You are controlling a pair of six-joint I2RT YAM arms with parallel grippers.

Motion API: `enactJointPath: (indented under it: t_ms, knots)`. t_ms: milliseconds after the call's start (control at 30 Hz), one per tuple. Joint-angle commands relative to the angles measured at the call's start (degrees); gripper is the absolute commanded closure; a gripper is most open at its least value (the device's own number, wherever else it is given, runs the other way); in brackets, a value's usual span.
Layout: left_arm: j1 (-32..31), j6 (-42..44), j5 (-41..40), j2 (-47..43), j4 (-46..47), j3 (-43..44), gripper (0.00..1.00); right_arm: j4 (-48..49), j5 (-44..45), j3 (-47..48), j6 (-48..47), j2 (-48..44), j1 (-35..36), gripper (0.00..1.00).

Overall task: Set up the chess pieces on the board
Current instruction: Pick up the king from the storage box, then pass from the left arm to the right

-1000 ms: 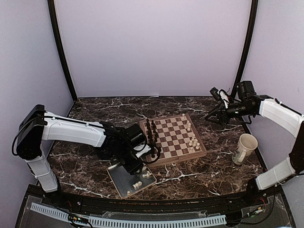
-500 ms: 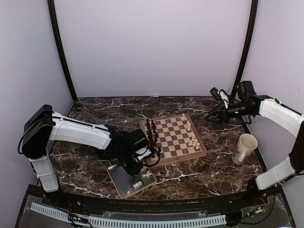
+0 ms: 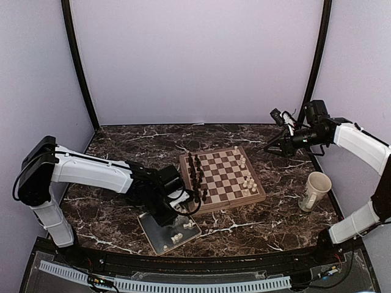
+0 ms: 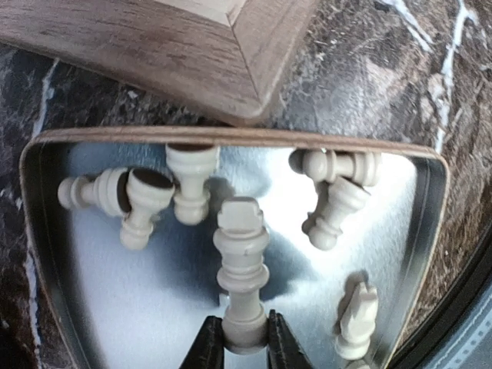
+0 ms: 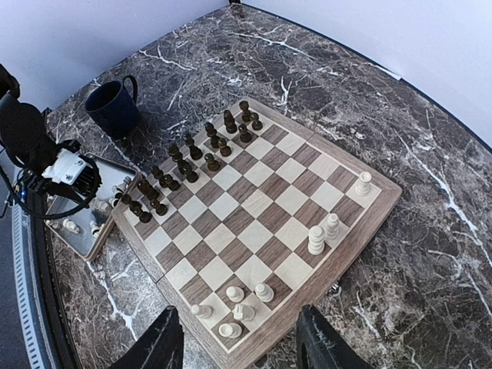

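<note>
In the left wrist view, my left gripper (image 4: 244,350) is shut on the base of a tall cream-white chess piece (image 4: 242,265) over the grey metal tray (image 4: 115,307). Several more cream-white pieces (image 4: 191,183) lie loose in the tray. The board (image 3: 221,160) lies mid-table, its corner (image 4: 192,61) just beyond the tray. Several white pieces (image 5: 316,240) stand along its right side and dark pieces (image 5: 184,165) fill its left side. My left gripper (image 3: 178,210) hangs over the tray (image 3: 156,235). My right gripper (image 5: 240,350) is open, high above the board's right edge, empty.
A white cup (image 3: 316,190) stands right of the board. A dark blue mug (image 5: 114,108) stands left of the board. The tray sits against the board's near left corner, close to the table's front edge.
My left gripper has closed on the tall white piece in the tray and the arm has shifted slightly. The right arm has hardly moved.
</note>
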Motion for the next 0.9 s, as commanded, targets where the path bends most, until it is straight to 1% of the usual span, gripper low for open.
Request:
enactJointPath:
  t_ms: [0, 100, 233, 367, 433, 600, 733, 867]
  knots:
    - [-0.2, 3.9, -0.9, -10.1, -1.5, -3.2, 0.92, -3.0, -1.5, 5.5, 0.5, 0.9, 2.3, 0.49]
    - [-0.2, 4.9, -1.4, -14.6, 3.9, -6.0, 0.92, -5.1, -1.0, 8.1, 1.1, 2.2, 5.5, 0.49]
    - [-0.2, 3.9, -2.9, -18.5, 18.5, -9.4, 0.91, -7.1, -4.9, 11.2, 4.6, 5.8, 10.4, 0.49]
    - [-0.2, 1.5, -4.5, -18.9, 32.5, -10.6, 0.91, -10.5, -11.2, 16.3, 8.1, 12.4, 15.4, 0.48]
    - [-0.2, 1.0, -5.2, -17.8, 37.2, -10.0, 0.90, -12.8, -13.3, 19.2, 8.8, 16.2, 17.8, 0.47]
    - [-0.2, 0.6, -5.2, -14.2, 42.4, -7.9, 0.90, -14.3, -17.1, 24.8, 11.4, 22.5, 22.0, 0.46]
    - [-0.2, -0.8, -4.2, -12.2, 44.5, -6.9, 0.90, -16.2, -17.3, 28.5, 11.0, 26.6, 24.8, 0.46]
    - [-0.2, -1.6, -3.7, -12.2, 46.3, -7.1, 0.90, -15.7, -15.9, 29.9, 11.9, 28.4, 27.4, 0.46]
